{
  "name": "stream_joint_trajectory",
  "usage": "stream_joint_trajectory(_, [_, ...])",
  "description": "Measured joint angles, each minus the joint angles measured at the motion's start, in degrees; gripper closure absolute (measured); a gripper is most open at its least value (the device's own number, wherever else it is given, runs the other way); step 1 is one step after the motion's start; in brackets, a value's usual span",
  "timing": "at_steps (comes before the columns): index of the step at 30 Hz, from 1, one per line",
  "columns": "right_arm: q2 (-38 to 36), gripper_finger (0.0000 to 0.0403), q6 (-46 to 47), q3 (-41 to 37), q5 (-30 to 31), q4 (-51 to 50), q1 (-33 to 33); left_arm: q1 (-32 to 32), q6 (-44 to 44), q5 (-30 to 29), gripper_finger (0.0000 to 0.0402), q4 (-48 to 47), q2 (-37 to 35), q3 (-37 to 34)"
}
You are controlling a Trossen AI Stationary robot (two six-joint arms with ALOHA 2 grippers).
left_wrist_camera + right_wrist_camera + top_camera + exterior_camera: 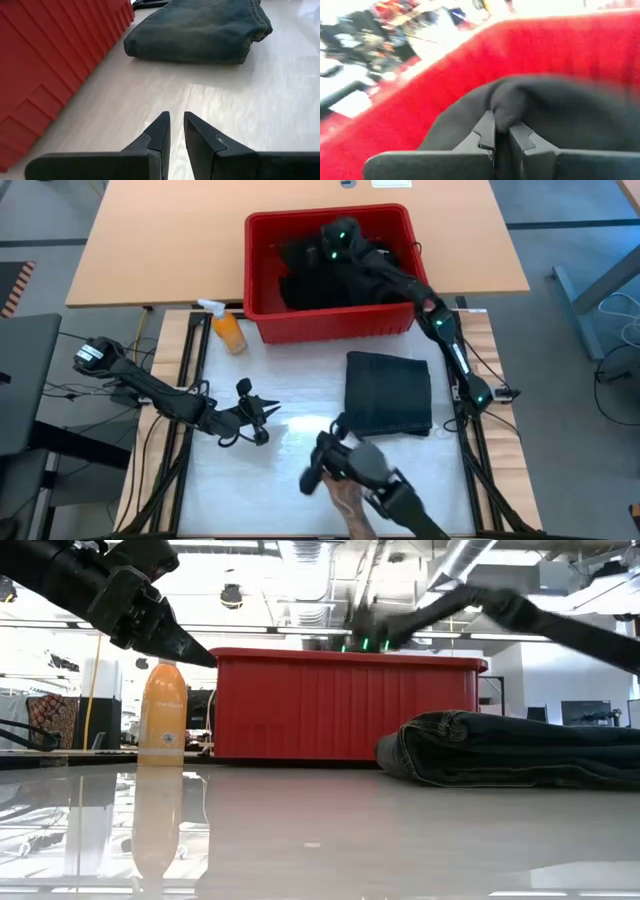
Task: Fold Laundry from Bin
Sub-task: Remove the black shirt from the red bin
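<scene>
Laundry (pixel 545 115) lies bunched directly under the right claw (pixel 502 131), pinched inside the bin (pixel 330 320); left claw (pixel 176 131), nearly closed and empty, waits farther off over the desk (pixel 240 110).

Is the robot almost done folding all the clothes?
Not yet. One folded garment lies on the table. The right gripper is in the bin, pinching dark cloth. More laundry fills the bin. The left gripper waits over the table.

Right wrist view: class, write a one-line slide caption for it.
Right hand pinches a fold of dark laundry inside the red bin.
</scene>
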Motion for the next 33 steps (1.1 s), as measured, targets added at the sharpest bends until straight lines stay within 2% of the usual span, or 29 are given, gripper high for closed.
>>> stream_joint_trajectory(6, [-18.0,0.0371,-0.8,0.3,-8.0,-2.0,1.7,0.0,1.6,-0.2,0.0356,0.2,0.0,0.0])
stream_joint_trajectory(12, [-29.8,0.0371,-3.7,0.3,-14.8,-8.0,6.7,0.1,2.9,-0.3,0.0356,1.6,0.0,0.3])
stream_joint_trajectory(23, [-46.8,0.0365,-11.8,0.4,-20.7,-15.1,24.8,0.2,3.0,-1.6,0.0356,5.6,0.0,0.5])
stream_joint_trajectory(27, [-50.3,0.0368,-19.1,0.2,-20.7,-24.0,33.1,0.2,2.3,-1.6,0.0356,5.6,0.0,0.5])
stream_joint_trajectory(33, [-54.2,0.0365,-25.9,0.1,-20.2,-44.8,44.2,0.0,-0.5,-0.7,0.0356,5.4,0.0,0.5])
